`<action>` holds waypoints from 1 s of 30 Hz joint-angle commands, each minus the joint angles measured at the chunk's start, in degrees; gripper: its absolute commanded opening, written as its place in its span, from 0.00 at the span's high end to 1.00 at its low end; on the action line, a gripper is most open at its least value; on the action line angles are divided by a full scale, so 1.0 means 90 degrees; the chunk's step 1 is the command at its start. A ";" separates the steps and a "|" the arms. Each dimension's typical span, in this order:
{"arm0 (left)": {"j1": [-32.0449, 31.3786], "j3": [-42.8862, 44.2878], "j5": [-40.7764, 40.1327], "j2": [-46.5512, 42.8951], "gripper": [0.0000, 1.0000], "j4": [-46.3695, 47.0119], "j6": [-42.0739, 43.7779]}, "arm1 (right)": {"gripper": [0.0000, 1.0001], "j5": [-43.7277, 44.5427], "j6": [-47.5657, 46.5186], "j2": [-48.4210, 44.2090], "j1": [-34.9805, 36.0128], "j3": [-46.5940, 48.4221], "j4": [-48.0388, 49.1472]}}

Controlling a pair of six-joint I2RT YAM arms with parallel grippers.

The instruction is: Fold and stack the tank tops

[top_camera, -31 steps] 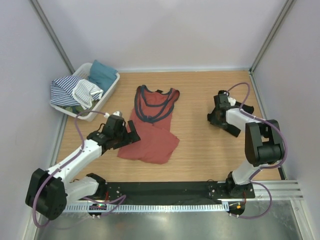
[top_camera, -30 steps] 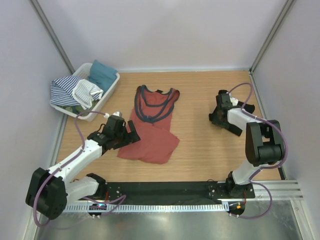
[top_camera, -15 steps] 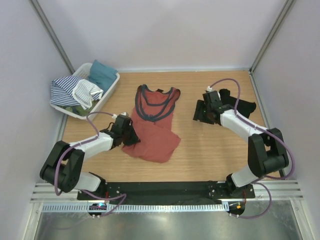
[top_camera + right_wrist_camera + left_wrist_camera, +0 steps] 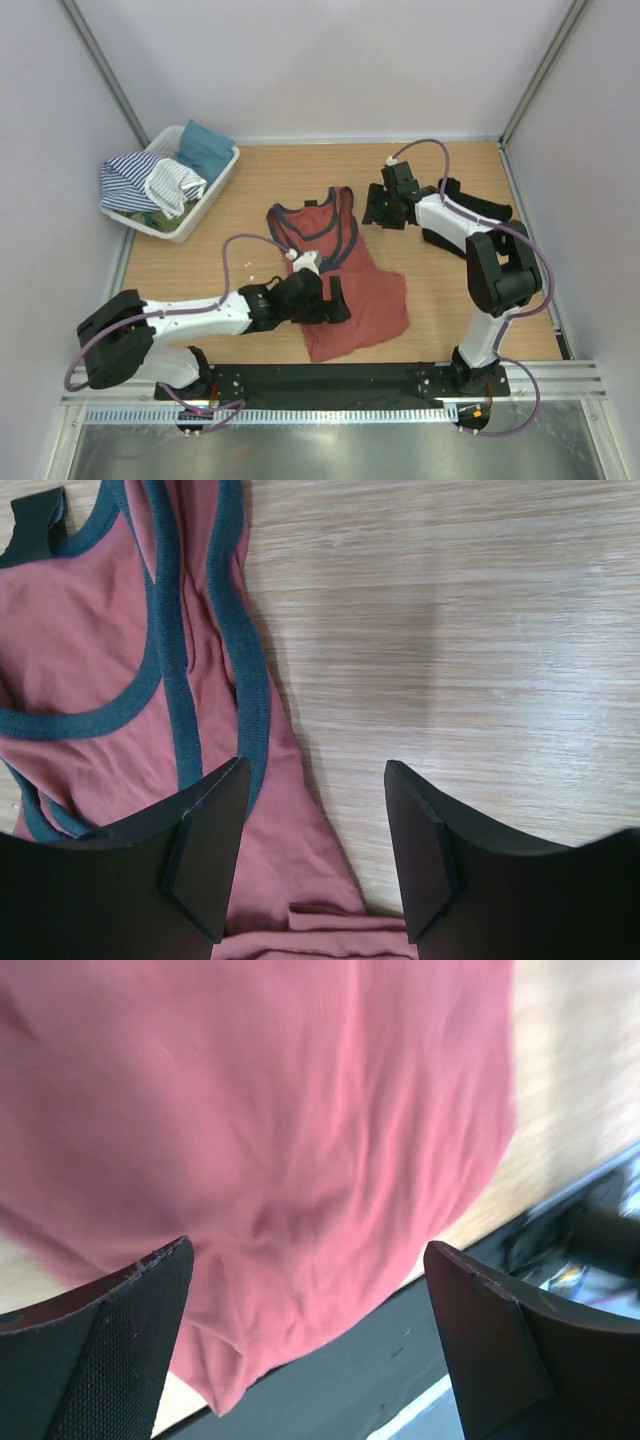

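The rust-red tank top (image 4: 372,292) with navy strap edging lies crumpled mid-table, straps toward the back. My left gripper (image 4: 338,302) hovers open over its lower part. In the left wrist view the wide-open left gripper (image 4: 308,1250) has the wrinkled red cloth (image 4: 300,1110) below it and grips nothing. My right gripper (image 4: 375,208) stands open beside the strap side. In the right wrist view the right gripper (image 4: 315,770) is above the top's right edge (image 4: 90,670) and bare wood. The black tank top (image 4: 488,209) lies at the right, partly hidden under the right arm.
A white plastic basket (image 4: 222,183) with striped, white and teal cloths stands at the back left. The black base rail (image 4: 330,378) runs along the near edge, close to the red top's hem. Grey walls close in the table on three sides.
The red top has been dragged right and toward the near edge, and it has turned. My left gripper moved right over its lower part. My right gripper moved left to the straps.
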 commanded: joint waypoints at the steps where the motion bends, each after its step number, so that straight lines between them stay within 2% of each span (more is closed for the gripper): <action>1: 0.0743 0.0273 -0.0473 -0.0772 0.03 -0.0829 0.0306 | 0.37 -0.0233 -0.0153 -0.0565 0.0023 -0.0092 -0.0062; 4: 0.2428 0.0243 0.0338 -0.1115 0.08 -0.0965 0.0726 | 0.40 -0.0263 -0.0261 -0.1112 0.0150 -0.0580 -0.0101; 8: 0.3508 0.0642 0.0242 -0.0902 0.11 -0.1220 0.1332 | 0.44 -0.0263 -0.0300 -0.1844 0.0423 -0.1448 -0.0131; 10: 0.3791 0.0934 0.0261 -0.0590 0.15 -0.1055 0.1441 | 0.44 -0.0292 -0.0349 -0.2109 0.0647 -0.1713 -0.0199; 11: 0.4015 0.1052 0.0281 -0.0105 0.18 -0.0977 0.1547 | 0.44 -0.0282 -0.0359 -0.2275 0.0764 -0.1908 -0.0228; 15: 0.4495 0.1668 0.0680 0.1274 0.21 -0.0499 0.1520 | 0.30 -0.0157 -0.0398 -0.2336 0.1924 -0.2027 -0.0452; 16: 0.4631 0.1901 0.1058 0.1509 0.21 -0.0294 0.1480 | 0.28 -0.0030 -0.0388 -0.2297 0.2111 -0.2008 -0.0482; 21: 0.4789 0.2810 0.1121 0.2827 0.21 -0.0262 0.1499 | 0.32 0.0654 -0.0339 -0.1877 0.2464 -0.1744 -0.0404; 26: 0.4867 0.3611 0.1150 0.3571 0.30 -0.0322 0.1470 | 0.36 0.0997 -0.0466 -0.1086 0.2816 -0.1383 -0.0531; 28: 0.4896 0.3855 0.1140 0.3787 0.44 -0.0341 0.1509 | 0.37 0.1026 -0.0495 -0.0862 0.2981 -0.1344 -0.0512; 29: 0.4906 0.3924 0.1140 0.3864 0.60 -0.0351 0.1529 | 0.37 0.1026 -0.0515 -0.0793 0.3011 -0.1295 -0.0492; 30: 0.4906 0.4060 0.1121 0.3894 0.70 -0.0438 0.1548 | 0.51 0.1026 -0.0525 -0.0725 0.3041 -0.1266 -0.0492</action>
